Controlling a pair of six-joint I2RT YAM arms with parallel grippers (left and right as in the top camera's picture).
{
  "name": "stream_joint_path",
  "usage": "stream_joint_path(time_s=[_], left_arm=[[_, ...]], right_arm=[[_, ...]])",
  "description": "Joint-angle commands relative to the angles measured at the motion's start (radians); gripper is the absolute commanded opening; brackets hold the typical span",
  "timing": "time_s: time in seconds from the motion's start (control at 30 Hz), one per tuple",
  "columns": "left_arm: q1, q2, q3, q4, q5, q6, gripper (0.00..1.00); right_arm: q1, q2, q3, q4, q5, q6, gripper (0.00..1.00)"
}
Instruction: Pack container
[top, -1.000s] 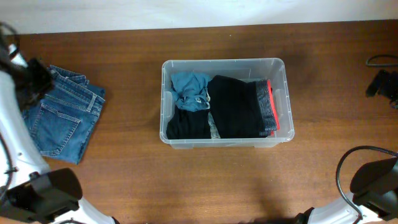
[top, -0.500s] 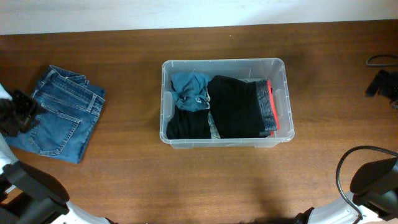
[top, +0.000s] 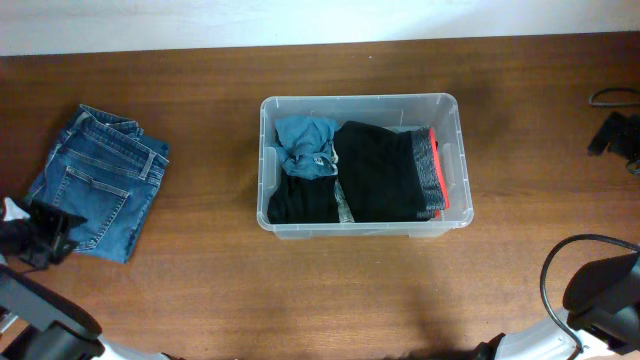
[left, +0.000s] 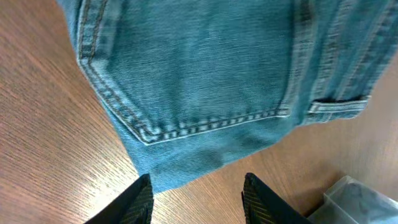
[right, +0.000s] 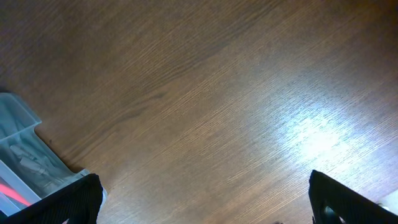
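Observation:
The clear plastic container (top: 360, 98) stands mid-table, holding a black garment (top: 375, 180), a crumpled blue one (top: 305, 140) and a grey one with a red edge (top: 432, 170). Folded blue jeans (top: 95, 185) lie flat on the table at the left. My left gripper (top: 45, 235) hovers at the jeans' near corner. In the left wrist view it (left: 198, 202) is open over bare wood just off the jeans' (left: 205, 81) edge, holding nothing. My right gripper (right: 205, 202) is wide open above bare wood, with a corner of the container (right: 25, 155) at its left.
The right arm's elbow shows above the near right corner of the wooden table. My right gripper, with a cable (top: 615, 130), hangs above the table at the right edge. A corner of the container (left: 367, 199) shows at the lower right of the left wrist view.
My left gripper has drawn back from over the jeans toward the near left edge, its jaws widening. The jeans lie uncovered. The right arm has not moved.

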Motion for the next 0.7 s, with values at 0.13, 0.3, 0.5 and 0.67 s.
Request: stream_joint_path(time_s=[0.13, 0.3, 0.5, 0.67], left_arm=[[0.005, -0.033, -0.109, 0.101, 0.038, 0.006, 0.50], [0.007, -0.033, -0.188, 0.179, 0.039, 0.006, 0.50], [0.021, -0.033, -0.275, 0.250, 0.039, 0.006, 0.50], [0.048, -0.033, -0.311, 0.281, 0.039, 0.005, 0.50]], right_arm=[[-0.001, -0.011, 0.017, 0.000, 0.009, 0.008, 0.98], [-0.001, -0.011, 0.017, 0.000, 0.009, 0.008, 0.98], [-0.001, -0.011, 0.017, 0.000, 0.009, 0.008, 0.98], [-0.001, -0.011, 0.017, 0.000, 0.009, 0.008, 0.98]])
